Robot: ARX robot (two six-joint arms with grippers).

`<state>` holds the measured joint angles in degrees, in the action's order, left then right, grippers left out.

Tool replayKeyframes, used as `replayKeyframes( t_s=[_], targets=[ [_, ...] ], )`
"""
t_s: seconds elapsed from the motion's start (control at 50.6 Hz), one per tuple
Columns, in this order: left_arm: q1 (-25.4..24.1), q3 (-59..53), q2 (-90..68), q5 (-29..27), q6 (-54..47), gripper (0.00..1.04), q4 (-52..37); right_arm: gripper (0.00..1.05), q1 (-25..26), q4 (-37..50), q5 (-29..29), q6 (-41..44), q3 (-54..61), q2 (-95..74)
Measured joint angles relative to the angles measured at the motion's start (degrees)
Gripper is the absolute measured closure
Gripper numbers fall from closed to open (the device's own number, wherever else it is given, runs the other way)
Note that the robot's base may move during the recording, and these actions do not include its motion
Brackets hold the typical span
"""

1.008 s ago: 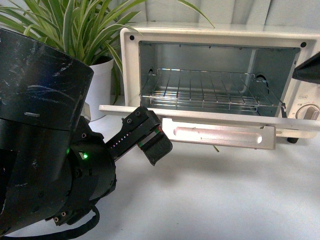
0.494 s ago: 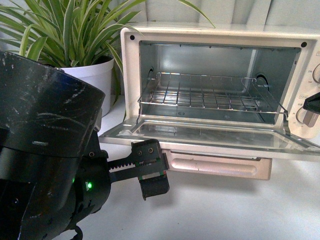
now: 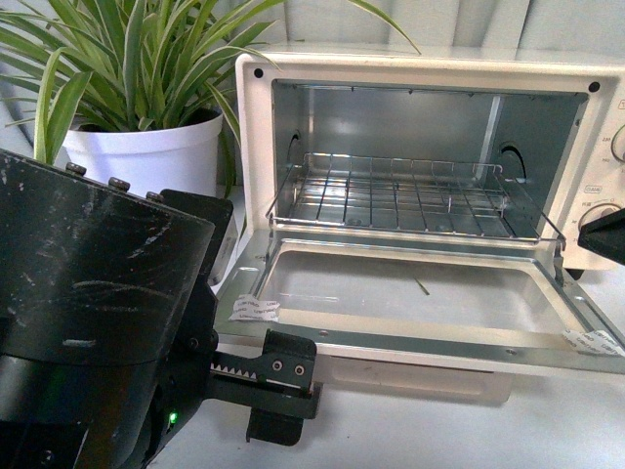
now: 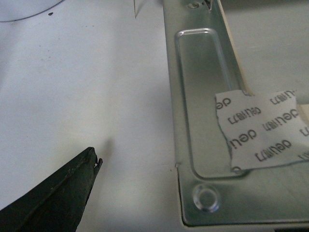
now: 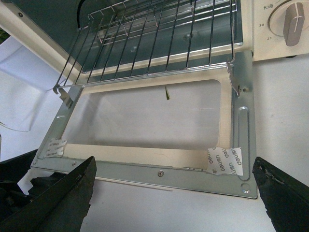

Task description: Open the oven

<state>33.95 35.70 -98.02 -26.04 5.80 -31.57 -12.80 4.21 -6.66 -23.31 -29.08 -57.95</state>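
Observation:
The cream-white oven stands with its door swung down flat, its glass window facing up. The wire rack sits inside. The bar handle is hidden under the door. My left gripper is open, just in front of the door's near left corner, holding nothing. In the left wrist view one finger lies beside the door's metal frame. My right gripper is open and empty, with fingers spread wide in front of the door's front edge. Its tip shows at the right.
A white pot with a long-leaved plant stands left of the oven. Torn paper stickers cling to the door's frame corners. Grey knobs sit on the oven's right panel. The oven rests on a white tabletop.
The oven door has swung down from half open to lying flat. My left gripper has dropped lower and drawn back. The right gripper's tip has moved down beside the knobs.

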Motion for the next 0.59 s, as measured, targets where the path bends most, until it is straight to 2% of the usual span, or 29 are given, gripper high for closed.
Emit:
replayKeyframes(
  t_s=[0.237,0.593],
  targets=[
    [0.83,-2.78,3.06,0.79,-4.28,0.07,-0.46,0.09,0.92,-1.03,-1.86,1.42,0.55,1.75],
    [4.42,-10.91,19.06,1.14,-7.58,0.07,2.16,0.09,3.56,-4.63,-4.85,2.16,4.15,10.12]
  ],
)
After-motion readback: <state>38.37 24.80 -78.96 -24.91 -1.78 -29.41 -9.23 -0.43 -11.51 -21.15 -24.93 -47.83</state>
